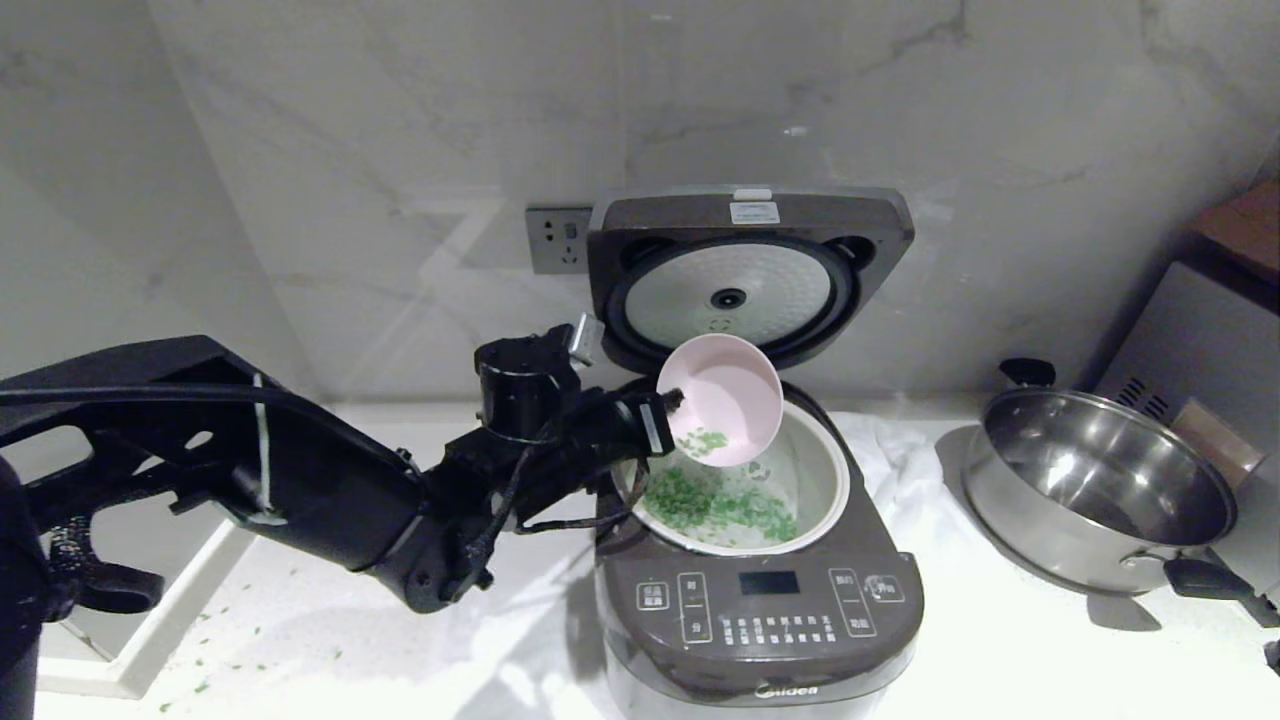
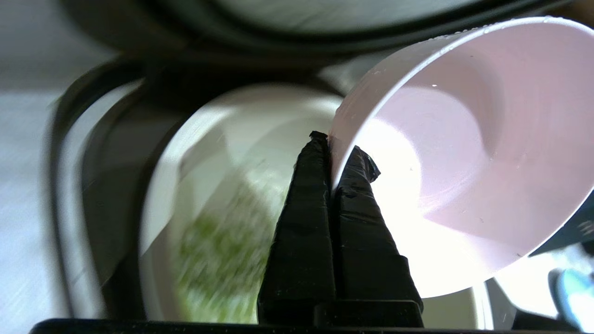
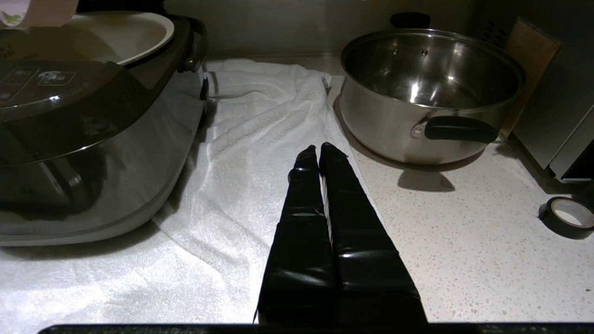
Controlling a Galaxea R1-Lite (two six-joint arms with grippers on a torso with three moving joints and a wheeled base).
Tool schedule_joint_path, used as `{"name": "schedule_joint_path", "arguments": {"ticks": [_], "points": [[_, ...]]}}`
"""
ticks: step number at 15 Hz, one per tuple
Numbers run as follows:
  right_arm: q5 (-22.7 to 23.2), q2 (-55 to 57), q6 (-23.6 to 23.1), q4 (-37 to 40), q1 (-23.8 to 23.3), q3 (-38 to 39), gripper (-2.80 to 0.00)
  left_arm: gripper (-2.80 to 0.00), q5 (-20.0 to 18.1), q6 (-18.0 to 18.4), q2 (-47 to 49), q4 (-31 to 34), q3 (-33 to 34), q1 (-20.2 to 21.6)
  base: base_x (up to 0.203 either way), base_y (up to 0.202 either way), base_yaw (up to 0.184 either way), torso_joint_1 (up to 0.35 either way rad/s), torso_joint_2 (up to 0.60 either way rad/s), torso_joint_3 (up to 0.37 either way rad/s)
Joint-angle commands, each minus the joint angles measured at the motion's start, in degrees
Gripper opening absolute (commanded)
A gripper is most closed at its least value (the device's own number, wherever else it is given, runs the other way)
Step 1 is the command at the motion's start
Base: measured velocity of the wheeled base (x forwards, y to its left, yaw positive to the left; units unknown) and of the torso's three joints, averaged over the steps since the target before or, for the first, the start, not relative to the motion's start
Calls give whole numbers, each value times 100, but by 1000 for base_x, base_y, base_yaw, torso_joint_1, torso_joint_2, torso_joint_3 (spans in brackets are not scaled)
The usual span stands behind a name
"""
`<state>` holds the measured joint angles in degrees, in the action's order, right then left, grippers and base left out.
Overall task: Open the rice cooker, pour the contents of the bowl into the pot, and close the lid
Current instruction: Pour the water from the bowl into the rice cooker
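Right over the open pot (image 1: 815, 490), the left gripper (image 1: 668, 405) is pinching the pale pink bowl (image 1: 722, 398) by its rim, tipped mouth-down so the chopped green bits (image 1: 720, 505) land below; a few cling inside. Smooth plastic bowl, glossy cooker (image 1: 760, 620), lid (image 1: 750, 270) upright behind. Right gripper (image 3: 316, 153) sits closed, empty, over the white towel (image 3: 260, 120), farther off.

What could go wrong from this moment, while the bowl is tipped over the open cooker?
1. The left claw pinches only the thin rim of the bowl, so the tipped bowl might slip and fall into the pot.
2. Some green bits cling inside the bowl; they may drop on the counter, where stray bits lie already.
3. The raised lid stands close behind the bowl and could be bumped.
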<state>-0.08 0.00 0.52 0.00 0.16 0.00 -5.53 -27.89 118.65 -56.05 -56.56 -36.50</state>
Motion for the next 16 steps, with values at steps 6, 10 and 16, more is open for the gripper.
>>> {"name": "schedule_joint_path", "arguments": {"ticks": [6, 10, 16], "points": [[-1, 0, 0, 0, 2, 9, -280, -280, 44, 516, -1322, 2514, -183, 478, 0, 0, 0, 0, 0, 0], [-1, 0, 0, 0, 2, 9, -280, -280, 44, 873, -1940, 4295, -424, 540, 0, 0, 0, 0, 0, 0], [-1, 0, 0, 0, 2, 9, -280, -280, 5, 1012, -2492, 7148, -1468, 1021, 0, 0, 0, 0, 0, 0]]}}
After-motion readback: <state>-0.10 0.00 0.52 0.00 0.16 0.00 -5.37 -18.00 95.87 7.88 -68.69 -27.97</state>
